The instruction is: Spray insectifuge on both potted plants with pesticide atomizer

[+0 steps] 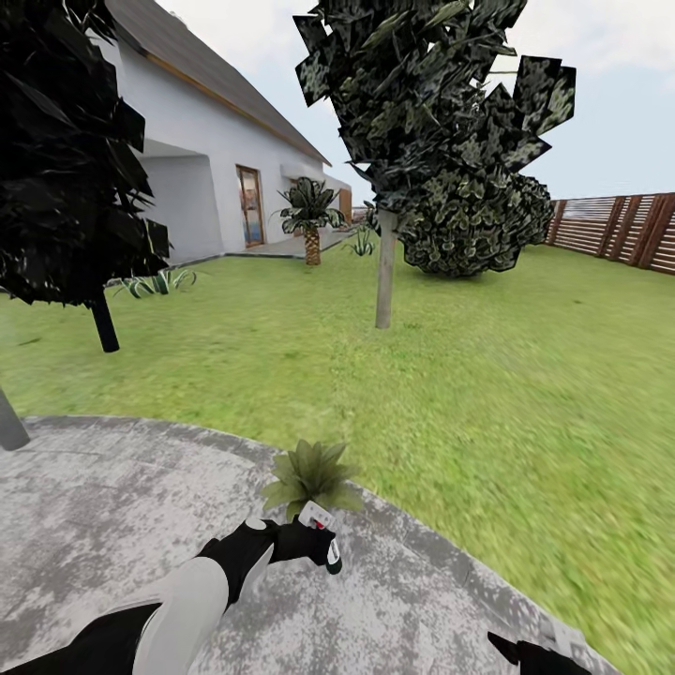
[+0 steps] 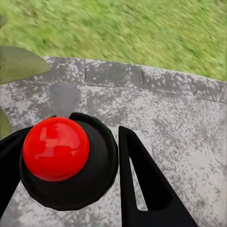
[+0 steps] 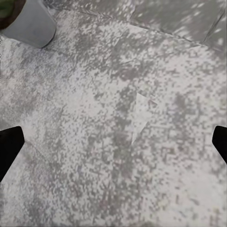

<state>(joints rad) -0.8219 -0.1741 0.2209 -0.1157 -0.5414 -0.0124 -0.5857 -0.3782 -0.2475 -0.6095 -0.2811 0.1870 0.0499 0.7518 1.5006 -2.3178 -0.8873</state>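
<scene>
Jaws of the left gripper (image 2: 71, 165) are clamped on the atomizer (image 1: 319, 534), its red cap (image 2: 56, 149) seen between them, and it is held just beside a potted plant (image 1: 309, 476) on the grey paving (image 1: 112, 525), apparently so that spray can reach the leaves; the right gripper (image 3: 113, 142) is spread wide over paving, a grey pot (image 3: 33, 21) nearby

atomizer (image 2: 56, 149): red-capped, dark body, upright | potted plant (image 1: 311, 476): green rosette, paving edge, just beside atomizer
</scene>
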